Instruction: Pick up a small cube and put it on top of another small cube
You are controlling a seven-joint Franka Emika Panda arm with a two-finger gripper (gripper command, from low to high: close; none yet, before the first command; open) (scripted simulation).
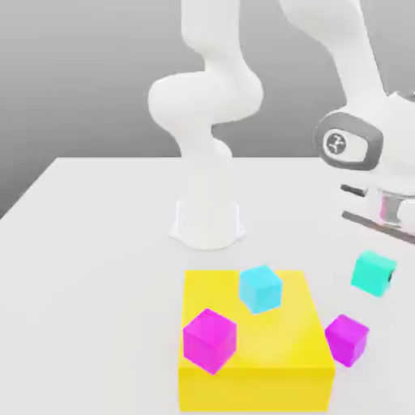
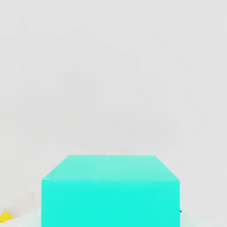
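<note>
The small cube [image 1: 373, 273], plain teal, is at the exterior view's right, just beyond the yellow block's far right corner. My gripper [image 1: 379, 274] reaches down onto it from the white hand above and is shut on it, with a dark fingertip [image 1: 391, 275] showing at its right side. The hand view has the small cube [image 2: 111, 190] large and very close, with white table behind it. Whether the cube rests on the table or hangs just above it, I cannot tell.
A large flat yellow block [image 1: 275, 357] lies front centre, carrying a sky-blue cube [image 1: 260, 288] and a magenta cube [image 1: 210, 340]. Another magenta cube [image 1: 347, 339] sits on the table by the block's right side. The arm's white base [image 1: 207, 219] stands behind.
</note>
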